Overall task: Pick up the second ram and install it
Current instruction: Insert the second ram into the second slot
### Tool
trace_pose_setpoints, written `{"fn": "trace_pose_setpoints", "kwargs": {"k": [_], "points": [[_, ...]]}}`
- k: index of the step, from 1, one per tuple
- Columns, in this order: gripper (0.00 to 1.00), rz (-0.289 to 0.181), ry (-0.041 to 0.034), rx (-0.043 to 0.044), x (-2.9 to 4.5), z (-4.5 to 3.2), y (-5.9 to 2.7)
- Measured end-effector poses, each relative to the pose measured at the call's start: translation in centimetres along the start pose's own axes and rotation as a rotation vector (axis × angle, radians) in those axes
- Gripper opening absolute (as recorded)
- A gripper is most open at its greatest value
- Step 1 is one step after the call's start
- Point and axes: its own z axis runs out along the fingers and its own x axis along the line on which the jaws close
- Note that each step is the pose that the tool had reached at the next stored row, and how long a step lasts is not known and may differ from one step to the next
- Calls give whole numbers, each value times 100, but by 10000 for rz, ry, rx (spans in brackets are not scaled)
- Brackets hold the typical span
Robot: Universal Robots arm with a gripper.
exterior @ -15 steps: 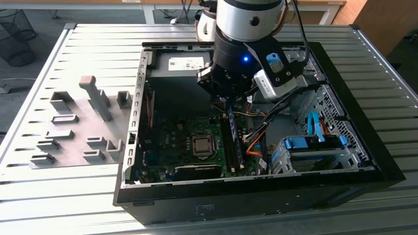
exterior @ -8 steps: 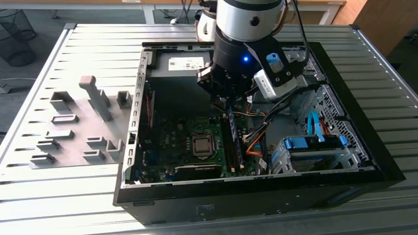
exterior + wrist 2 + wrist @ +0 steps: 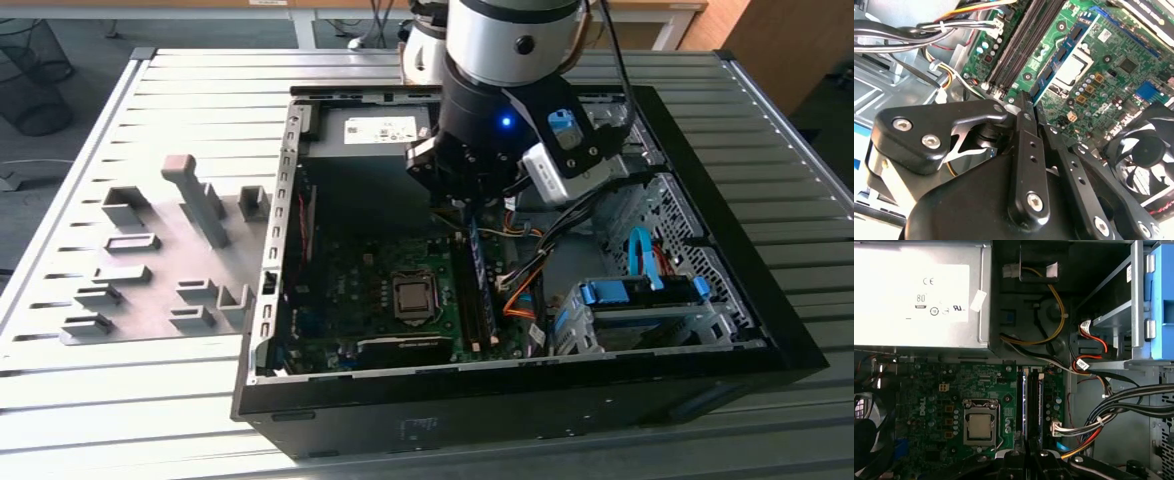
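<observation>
In the exterior view, can see the gripper (image 3: 461,205) lowered into the open computer case (image 3: 747,300) on the bench (image 3: 174,110), above the motherboard's (image 3: 347,290) edge nearest the drive cage (image 3: 641,300). Can see the second ram (image 3: 475,290) on edge just below it, beside the processor socket (image 3: 415,298).

In the second wrist view, shows the fingers (image 3: 1024,145) drawn nearly together, pinching the near end of the second ram (image 3: 1066,47), alongside black slots (image 3: 1021,45).

In the first wrist view, shows the second ram (image 3: 1024,405) edge-on, running out from the gripper (image 3: 1029,450).
</observation>
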Motion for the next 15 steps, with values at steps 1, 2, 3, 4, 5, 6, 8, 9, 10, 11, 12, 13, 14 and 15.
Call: {"fn": "trace_pose_setpoints", "kwargs": {"k": [1, 2, 3, 4, 5, 6, 8, 9, 10, 11, 12, 13, 14, 15], "points": [[14, 1, 1, 1, -9, 15, -1], [14, 0, 0, 1, -12, 35, -2], [14, 1, 0, 1, -12, 53, -2], [14, 1, 0, 1, -12, 71, -3], [14, 2, 1, 5, -12, 88, -4], [14, 7, 0, 12, -12, 106, -5], [14, 28, -1, 49, -12, 129, -10], [14, 41, -1, 93, -12, 134, -12], [14, 56, -2, 134, -12, 140, -13], [14, 82, -3, 161, -11, 153, -14], [14, 113, -3, 166, -11, 170, -15], [14, 136, -5, 164, -11, 187, -16], [14, 157, -7, 158, -11, 202, -17], [14, 172, -7, 152, -10, 219, -18]]}}
